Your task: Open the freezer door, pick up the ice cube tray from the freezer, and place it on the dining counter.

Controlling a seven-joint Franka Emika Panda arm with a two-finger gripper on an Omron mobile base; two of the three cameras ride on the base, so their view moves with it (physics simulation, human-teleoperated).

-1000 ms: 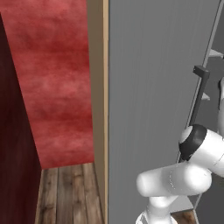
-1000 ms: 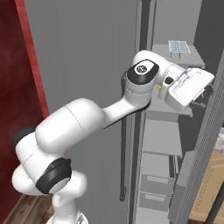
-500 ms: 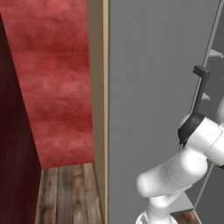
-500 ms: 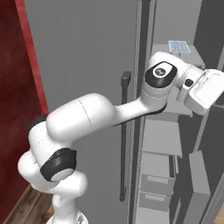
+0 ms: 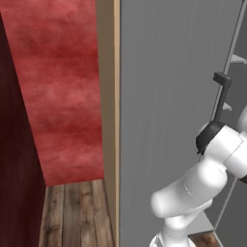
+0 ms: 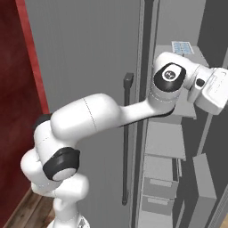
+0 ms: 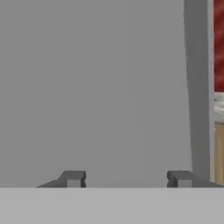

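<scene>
The freezer stands open, with its light grey shelves showing. On the top shelf lies the pale blue ice cube tray, flat and untouched. My arm reaches across the shelves at mid height, and its white hand sits at the right edge, below and to the right of the tray. My gripper is open with nothing between its fingertips. It faces a flat grey panel close ahead, seemingly the inner face of the swung-out freezer door. Only a strip of the counter is in view, at the right edge of the hand view.
A closed grey door with a dark vertical bar handle stands left of the open compartment, also seen as door and handle. A tan side panel, a red wall and wood floor lie to the left.
The arm has stretched farther right across the freezer shelves, carrying the hand toward the right edge of the right base view. The tray has not moved.
</scene>
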